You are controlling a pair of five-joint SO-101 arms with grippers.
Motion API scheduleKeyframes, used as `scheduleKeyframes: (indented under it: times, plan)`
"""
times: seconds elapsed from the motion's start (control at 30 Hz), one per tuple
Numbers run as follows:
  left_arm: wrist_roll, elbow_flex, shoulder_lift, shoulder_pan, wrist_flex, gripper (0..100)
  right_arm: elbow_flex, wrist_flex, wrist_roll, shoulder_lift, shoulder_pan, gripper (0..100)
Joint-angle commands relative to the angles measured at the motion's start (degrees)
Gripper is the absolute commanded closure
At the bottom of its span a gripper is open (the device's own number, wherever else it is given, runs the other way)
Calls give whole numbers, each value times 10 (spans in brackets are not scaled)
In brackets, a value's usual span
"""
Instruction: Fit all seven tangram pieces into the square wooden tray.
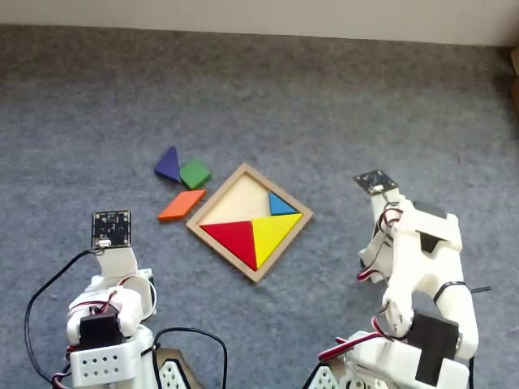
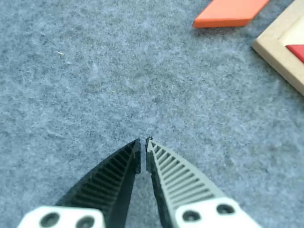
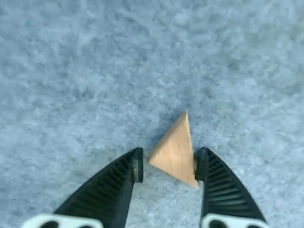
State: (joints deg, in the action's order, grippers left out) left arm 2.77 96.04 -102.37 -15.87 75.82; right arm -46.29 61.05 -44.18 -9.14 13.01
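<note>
With jaws spread, the right claw [image 3: 168, 162] straddles the small wooden triangle [image 3: 175, 152] lying between them on the table; probably light, stiff and smooth, it is best pinched across opposing edges.

Overall light: even, diffuse, moderately bright; read as coming from above, since shadows are short.
High view: the grey carpet [image 1: 268, 97] is lit uniformly; a paler band is seen along the far edge.
Tray shadow: a thin dark line is thrown by the square wooden tray [image 1: 285, 247] along its near edges.
Left wrist view: faint soft shade is seen under the left gripper [image 2: 143, 142]; the orange parallelogram [image 2: 228, 12] is edged by a narrow shadow.
Right wrist view: a soft dark patch is cast on the carpet beside the wooden triangle [image 3: 175, 151], between the right gripper [image 3: 166, 164] fingers.
</note>
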Motion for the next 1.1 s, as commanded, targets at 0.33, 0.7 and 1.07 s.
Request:
scheduleKeyframes:
  times: [0.33, 0.7, 1.07]
  plan:
    - [0, 11, -19, -4, 2, 955, 2, -56, -6, 59, 6, 891]
    - [0, 11, -19, -4, 2, 955, 5, 36, -3, -84, -15, 932]
    - [0, 11, -19, -4, 2, 955, 7, 73, 176, -224, -219, 932]
